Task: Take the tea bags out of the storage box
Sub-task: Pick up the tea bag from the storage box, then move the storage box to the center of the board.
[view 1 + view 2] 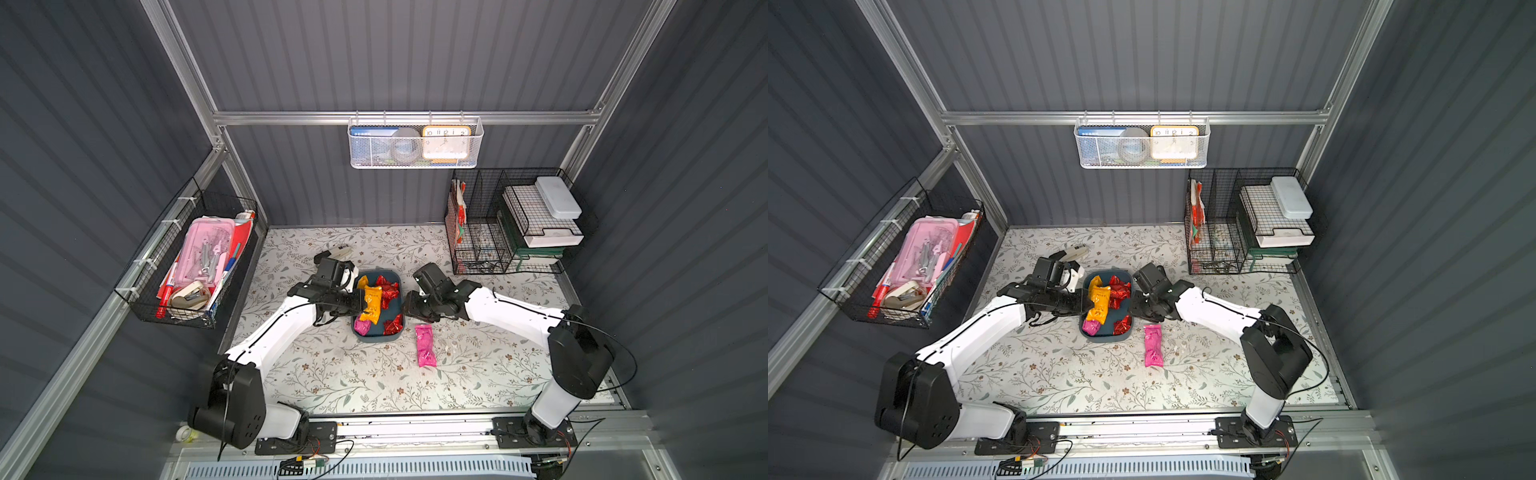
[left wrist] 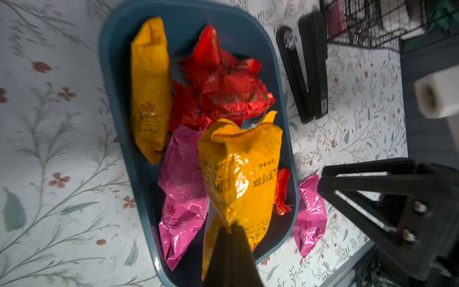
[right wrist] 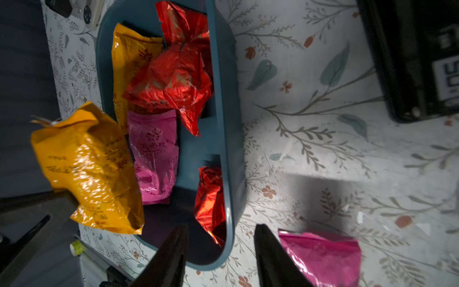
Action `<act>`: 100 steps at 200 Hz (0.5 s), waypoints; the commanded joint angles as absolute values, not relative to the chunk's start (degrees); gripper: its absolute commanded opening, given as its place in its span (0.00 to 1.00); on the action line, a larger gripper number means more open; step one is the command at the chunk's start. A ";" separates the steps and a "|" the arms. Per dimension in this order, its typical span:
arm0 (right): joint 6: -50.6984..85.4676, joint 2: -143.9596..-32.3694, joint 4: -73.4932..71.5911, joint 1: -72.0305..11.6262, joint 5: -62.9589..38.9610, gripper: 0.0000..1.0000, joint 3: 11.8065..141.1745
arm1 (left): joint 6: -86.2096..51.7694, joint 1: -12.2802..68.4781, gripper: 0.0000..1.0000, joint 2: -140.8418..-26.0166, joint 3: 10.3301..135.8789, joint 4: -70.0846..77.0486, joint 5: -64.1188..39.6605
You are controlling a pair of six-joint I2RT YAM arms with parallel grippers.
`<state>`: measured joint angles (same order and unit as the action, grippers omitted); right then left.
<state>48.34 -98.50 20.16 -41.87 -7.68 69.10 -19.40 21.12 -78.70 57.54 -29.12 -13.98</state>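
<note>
The left gripper clamps one end of an orange tea bag above the storage box, where more tea bags lie loose. The right gripper holds its jaws apart over the box's rim, with a pink bag lying outside, near it. The foil looks light and slippery, so a flat sealed end seems the surest hold.
</note>
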 commanded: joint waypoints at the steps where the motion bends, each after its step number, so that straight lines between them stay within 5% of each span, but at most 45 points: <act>1: 50.10 -101.54 15.88 -40.05 -11.25 0.49 69.73 | -25.55 21.40 0.00 -73.98 56.82 -26.48 -8.56; 100: 50.34 -112.79 8.39 -38.82 -22.04 0.39 76.64 | -27.20 21.31 0.00 -68.57 56.08 -28.86 -2.84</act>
<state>48.82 -111.07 12.43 -38.26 -16.51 75.09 -25.69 21.12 -71.00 57.41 -27.33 -4.71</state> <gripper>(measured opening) 0.397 0.047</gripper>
